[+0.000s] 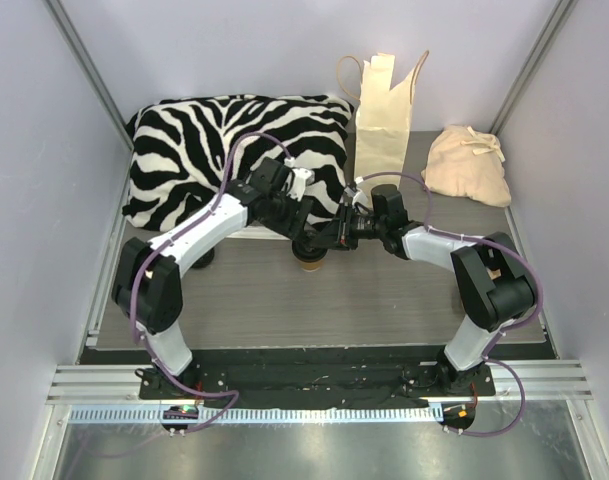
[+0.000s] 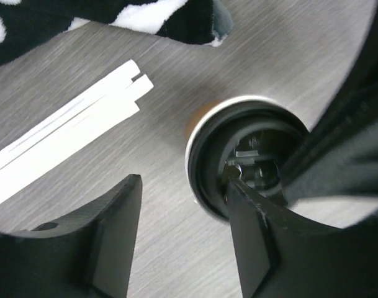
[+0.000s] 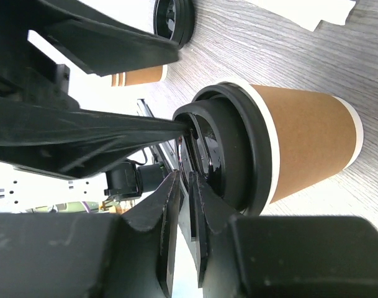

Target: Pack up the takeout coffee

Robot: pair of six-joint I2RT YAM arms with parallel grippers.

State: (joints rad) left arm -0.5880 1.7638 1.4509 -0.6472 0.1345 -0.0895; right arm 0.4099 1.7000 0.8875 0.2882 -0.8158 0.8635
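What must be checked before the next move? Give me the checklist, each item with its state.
1. The takeout coffee stands upright on the table: ok.
2. The black lid sits on the cup's rim: ok where visible.
3. The right fingers are shut on the lid's raised edge: not yet.
4. The left fingers are open: ok.
5. The left fingers are clear of the lid: cannot tell; one overlaps it in the left wrist view.
6. The paper bag has its mouth open: cannot tell; it stands at the back.
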